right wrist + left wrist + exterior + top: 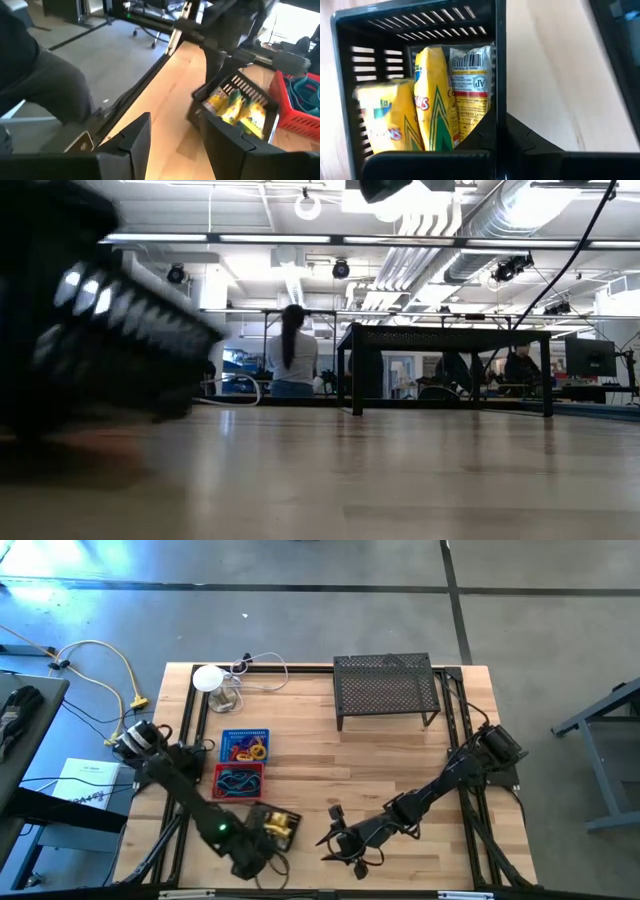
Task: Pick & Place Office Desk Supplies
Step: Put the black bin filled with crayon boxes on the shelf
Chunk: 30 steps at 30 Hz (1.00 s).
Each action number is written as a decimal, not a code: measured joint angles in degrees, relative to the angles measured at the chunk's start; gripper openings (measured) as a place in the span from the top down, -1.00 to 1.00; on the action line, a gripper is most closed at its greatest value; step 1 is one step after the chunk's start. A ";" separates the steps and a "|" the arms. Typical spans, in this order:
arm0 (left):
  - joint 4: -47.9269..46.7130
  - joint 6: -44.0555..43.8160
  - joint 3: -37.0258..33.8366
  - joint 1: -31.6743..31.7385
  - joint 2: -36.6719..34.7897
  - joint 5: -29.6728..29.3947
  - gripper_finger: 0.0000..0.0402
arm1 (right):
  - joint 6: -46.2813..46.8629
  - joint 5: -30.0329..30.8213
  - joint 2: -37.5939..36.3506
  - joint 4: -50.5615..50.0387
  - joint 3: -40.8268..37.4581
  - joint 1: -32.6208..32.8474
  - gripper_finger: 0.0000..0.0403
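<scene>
A black slotted basket (278, 824) holding yellow-and-white packets (437, 95) is held up off the table near the table's front edge, left of centre. My left gripper (262, 838) is shut on its wall. The basket also shows in the right wrist view (240, 112), under the left arm. My right gripper (335, 836) hangs open just right of it, nothing between its fingers (137, 135). Behind it, a red basket (238, 780) holds blue and black loops and a blue basket (245, 746) holds orange and purple rings. My left gripper pinches the black basket's side wall (500, 100) at its top rim, one finger inside (487, 137) and one outside. The fingers come steeply from above. In the right wrist view the basket looks slightly tilted and clear of the table.
A black mesh shelf (385, 690) stands at the back right. A white round device (208, 678) with a cable lies at the back left. Bare wood lies between the baskets and the shelf. A person (293, 350) stands far behind the table.
</scene>
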 joint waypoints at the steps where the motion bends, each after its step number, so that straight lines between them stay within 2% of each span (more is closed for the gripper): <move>1: 1.74 2.62 0.24 1.08 0.00 0.69 0.99 | -0.23 -0.01 0.26 -0.03 0.00 -0.09 0.21; 5: 5.50 9.15 0.37 4.78 0.00 4.01 0.99 | -2.16 0.18 1.90 0.84 -0.04 -0.23 0.22; 10: 5.47 10.38 0.37 6.77 0.00 4.46 0.99 | -3.31 1.54 3.96 1.34 0.00 -1.66 0.22; 15: 5.69 11.26 0.37 6.66 0.00 4.72 0.99 | -4.76 6.62 4.43 1.28 -0.01 -3.79 0.22; 17: 5.92 11.29 0.37 6.66 0.00 4.72 0.99 | -4.78 5.02 4.43 0.87 0.00 -4.76 0.22; 22: 6.08 11.78 0.37 6.66 0.00 4.69 1.00 | -4.82 -4.19 4.95 -0.06 0.01 -6.85 0.22; 30: 6.58 13.39 0.37 6.77 0.02 4.67 1.00 | -7.09 -4.19 7.75 -0.07 0.02 -8.68 0.22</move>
